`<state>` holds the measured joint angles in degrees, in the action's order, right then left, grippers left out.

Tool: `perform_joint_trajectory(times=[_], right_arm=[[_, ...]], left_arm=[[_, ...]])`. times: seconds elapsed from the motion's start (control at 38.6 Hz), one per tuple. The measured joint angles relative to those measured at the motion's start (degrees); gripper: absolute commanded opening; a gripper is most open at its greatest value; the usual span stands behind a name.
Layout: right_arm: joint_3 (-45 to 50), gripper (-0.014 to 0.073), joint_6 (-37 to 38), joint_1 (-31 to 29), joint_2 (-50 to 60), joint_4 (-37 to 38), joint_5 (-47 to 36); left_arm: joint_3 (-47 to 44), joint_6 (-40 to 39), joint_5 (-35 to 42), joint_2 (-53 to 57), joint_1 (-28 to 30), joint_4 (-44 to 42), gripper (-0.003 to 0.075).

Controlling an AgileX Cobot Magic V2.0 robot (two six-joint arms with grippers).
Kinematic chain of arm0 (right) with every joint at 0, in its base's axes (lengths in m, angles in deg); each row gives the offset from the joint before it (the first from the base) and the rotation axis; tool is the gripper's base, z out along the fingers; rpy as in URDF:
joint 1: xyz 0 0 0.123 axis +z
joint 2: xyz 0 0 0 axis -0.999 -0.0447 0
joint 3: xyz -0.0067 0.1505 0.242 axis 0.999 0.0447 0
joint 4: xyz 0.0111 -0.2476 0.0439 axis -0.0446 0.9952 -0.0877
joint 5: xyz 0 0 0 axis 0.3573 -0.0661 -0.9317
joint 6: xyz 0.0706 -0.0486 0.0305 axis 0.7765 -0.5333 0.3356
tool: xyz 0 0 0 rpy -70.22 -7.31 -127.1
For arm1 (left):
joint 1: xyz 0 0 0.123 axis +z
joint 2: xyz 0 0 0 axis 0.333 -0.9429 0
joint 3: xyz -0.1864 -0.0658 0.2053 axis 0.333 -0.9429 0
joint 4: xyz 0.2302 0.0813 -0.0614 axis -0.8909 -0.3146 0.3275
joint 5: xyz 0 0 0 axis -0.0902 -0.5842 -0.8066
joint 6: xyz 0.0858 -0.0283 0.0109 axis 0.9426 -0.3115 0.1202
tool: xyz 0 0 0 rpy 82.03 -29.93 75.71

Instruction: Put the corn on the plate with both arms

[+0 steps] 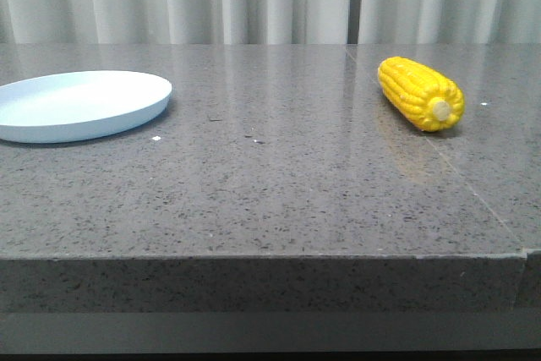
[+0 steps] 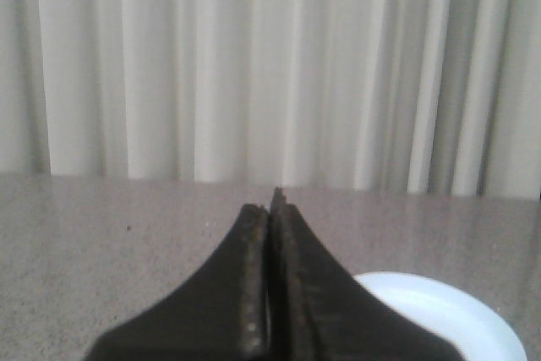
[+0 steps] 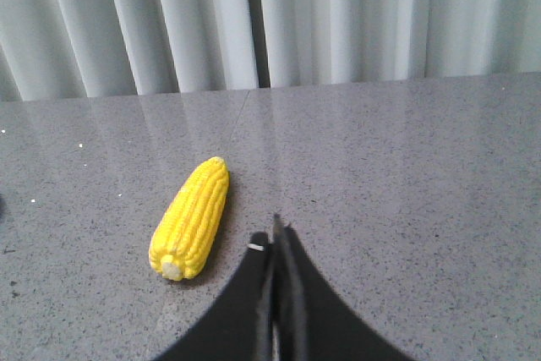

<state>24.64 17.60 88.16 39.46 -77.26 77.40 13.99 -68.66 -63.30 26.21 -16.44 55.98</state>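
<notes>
Left gripper point(image 2: 272, 209): black, angular fingers tapering to a point, with worn inner edges. Right gripper point(image 3: 276, 230): same black tapered form; a small white mark is noted on one finger.

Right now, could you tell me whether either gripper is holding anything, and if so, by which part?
Nothing is held. Both the left gripper and right gripper have their jaws shut on nothing. The bright yellow corn cob lies untouched on the grey stone table.

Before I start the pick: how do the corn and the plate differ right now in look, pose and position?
The corn is bright yellow with kernel rows; the plate is plain pale blue-white. The corn lies on its side at the table's right, its cream stub end toward the camera; the plate sits flat at the left, cut off by the frame edge. The corn is a long cob, the plate round and shallow. Both rest on the grey table, untouched.
</notes>
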Motion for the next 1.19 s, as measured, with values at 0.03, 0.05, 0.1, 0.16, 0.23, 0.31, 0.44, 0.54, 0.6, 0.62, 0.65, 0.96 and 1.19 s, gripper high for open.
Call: perform_joint_trajectory(times=[0.03, 0.05, 0.1, 0.16, 0.23, 0.31, 0.44, 0.54, 0.6, 0.62, 0.65, 0.96, 1.19], right_arm=[[-1.0, -0.0069, 0.0, 0.0, -2.0, 0.0, 0.0], [-2.2, -0.0069, 0.0, 0.0, -3.6, 0.0, 0.0], [-3.4, -0.0069, 0.0, 0.0, -6.4, 0.0, 0.1], [-4.4, -0.0069, 0.0, 0.0, -8.7, 0.0, 0.1], [-4.9, -0.0064, 0.0, 0.0, -10.7, 0.0, 0.1], [-4.9, -0.0023, 0.0, 0.0, -11.3, 0.0, 0.1], [-4.9, 0.0160, 0.0, 0.0, -11.3, 0.0, 0.1], [-4.9, 0.0379, 0.0, 0.0, -11.3, 0.0, 0.1], [-4.9, 0.0479, 0.0, 0.0, -11.3, 0.0, 0.2], [-4.9, 0.0528, 0.0, 0.0, -11.3, 0.0, 0.2], [-4.9, 0.0574, 0.0, 0.0, -11.3, 0.0, 0.2], [-4.9, 0.0651, 0.0, 0.0, -11.3, 0.0, 0.2], [-4.9, 0.0651, 0.0, 0.0, -11.3, 0.0, 0.2]], left_arm=[[1.3, 0.0, -1.4, -1.7, 0.0, -0.1, -0.0020], [2.1, 0.0, -2.6, -3.6, 0.0, -0.3, -0.0020], [3.0, 0.0, -3.8, -5.8, 0.0, -0.7, -0.0020], [3.2, 0.0, -4.2, -7.7, 0.0, -1.0, -0.0020], [3.2, 0.0, -4.7, -9.0, 0.0, -1.2, -0.0018], [3.2, 0.0, -4.8, -9.2, 0.0, -1.2, 0.0007], [3.2, 0.0, -4.8, -9.2, 0.0, -1.2, 0.0206], [3.2, 0.0, -4.9, -9.2, 0.0, -1.2, 0.0465], [3.2, 0.0, -4.9, -9.2, 0.0, -1.2, 0.0573], [3.2, 0.0, -4.9, -9.2, 0.0, -1.2, 0.0623], [3.2, 0.0, -4.9, -9.2, 0.0, -1.2, 0.0663], [3.2, 0.0, -4.9, -9.2, 0.0, -1.2, 0.0671], [4.6, 0.0, -2.8, -14.8, 0.0, -1.2, 0.0671]])
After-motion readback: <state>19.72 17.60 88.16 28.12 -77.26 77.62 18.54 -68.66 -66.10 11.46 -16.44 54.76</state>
